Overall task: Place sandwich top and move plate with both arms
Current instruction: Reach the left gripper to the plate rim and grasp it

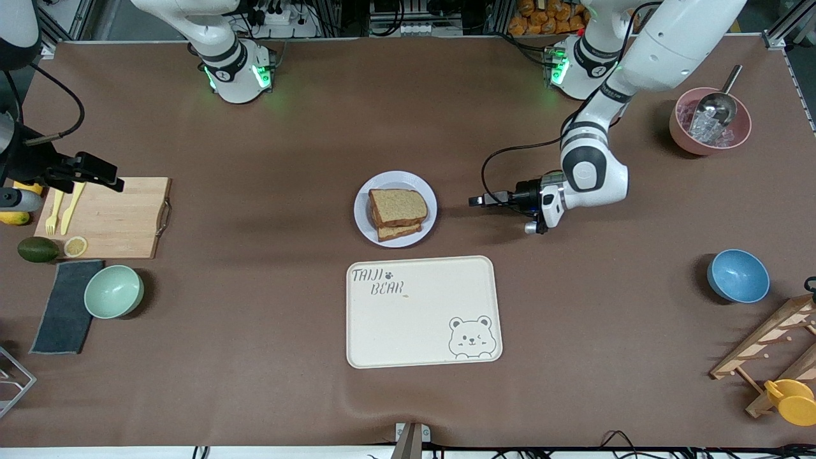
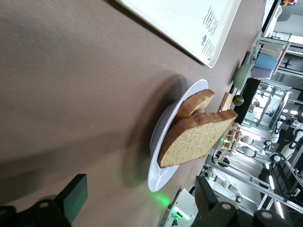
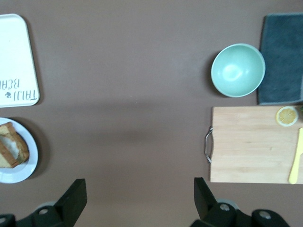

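The left gripper [image 1: 475,201] lies low and level beside the plate [image 1: 364,220], fingers wide. The right gripper [image 1: 105,173], fingers wide, hangs over the board [image 1: 121,217]. The top [image 1: 398,205] lies on the sandwich; the left wrist view shows it tilted.

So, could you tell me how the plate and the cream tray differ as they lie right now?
The plate is round and pale lavender-white; the tray is rectangular, cream, and larger. The plate carries the sandwich, its top slice sitting skewed on the lower one; the tray holds nothing but its printed bear and lettering. The plate lies farther from the front camera than the tray. Both rest flat on the brown table, untouched by either gripper.
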### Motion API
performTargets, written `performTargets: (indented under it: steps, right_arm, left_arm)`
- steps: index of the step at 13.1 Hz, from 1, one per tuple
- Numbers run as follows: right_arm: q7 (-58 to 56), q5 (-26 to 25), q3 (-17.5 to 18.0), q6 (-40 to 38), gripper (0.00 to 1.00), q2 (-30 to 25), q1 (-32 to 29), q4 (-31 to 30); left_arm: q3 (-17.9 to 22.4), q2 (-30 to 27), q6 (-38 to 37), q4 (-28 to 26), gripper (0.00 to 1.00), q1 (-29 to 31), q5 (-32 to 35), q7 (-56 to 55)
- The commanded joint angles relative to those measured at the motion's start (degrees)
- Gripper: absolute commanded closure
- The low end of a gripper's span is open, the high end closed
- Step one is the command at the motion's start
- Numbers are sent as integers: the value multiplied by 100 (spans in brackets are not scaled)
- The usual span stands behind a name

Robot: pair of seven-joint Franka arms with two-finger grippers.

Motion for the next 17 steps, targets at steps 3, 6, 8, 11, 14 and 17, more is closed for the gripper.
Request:
performTargets:
  steps: [3, 6, 8, 11, 14, 17]
  right_arm:
    - [141, -221, 103, 80, 0, -90, -14, 24]
    - [133, -212, 94, 54, 0, -90, -23, 33]
    - [141, -212, 94, 45, 0, -81, -23, 33]
    - [150, -203, 94, 27, 0, -90, -23, 42]
    - [141, -203, 94, 19, 0, -90, -40, 42]
    - [150, -203, 85, 10, 0, -98, -40, 42]
  left_arm:
    - [-33, 266, 71, 363, 0, -289, -514, 168]
    - [-24, 406, 71, 469, 0, -446, -753, 467]
    - [-24, 590, 71, 653, 0, -552, -744, 485]
    - [-33, 767, 71, 794, 0, -596, -753, 503]
    - [-24, 829, 71, 829, 0, -684, -762, 651]
    - [-24, 890, 71, 838, 0, -693, -762, 915]
